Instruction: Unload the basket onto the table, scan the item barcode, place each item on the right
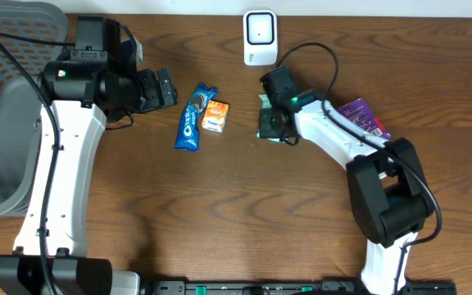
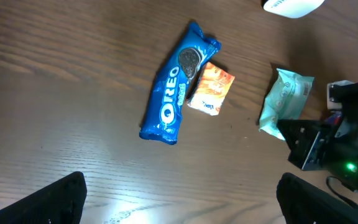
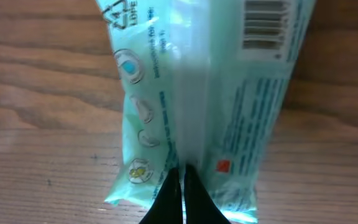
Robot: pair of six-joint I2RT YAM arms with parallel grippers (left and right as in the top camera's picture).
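Note:
A mint-green wrapped packet (image 3: 210, 93) fills the right wrist view, seam side up, with its barcode (image 3: 266, 25) at the top right. My right gripper (image 3: 182, 186) is shut on the packet's centre seam near its lower end. From overhead, this gripper (image 1: 270, 123) sits over the packet (image 1: 264, 102), below the white scanner (image 1: 260, 37). The left wrist view shows the same packet (image 2: 284, 99) lying flat on the wood. My left gripper (image 2: 185, 208) hangs open over bare table, holding nothing, to the left of the snacks (image 1: 166, 88).
A blue Oreo pack (image 1: 195, 117) and a small orange packet (image 1: 215, 115) lie side by side between the two grippers. A purple packet (image 1: 365, 116) lies beside the right arm. A grey plastic basket (image 1: 6, 98) stands at the table's left edge.

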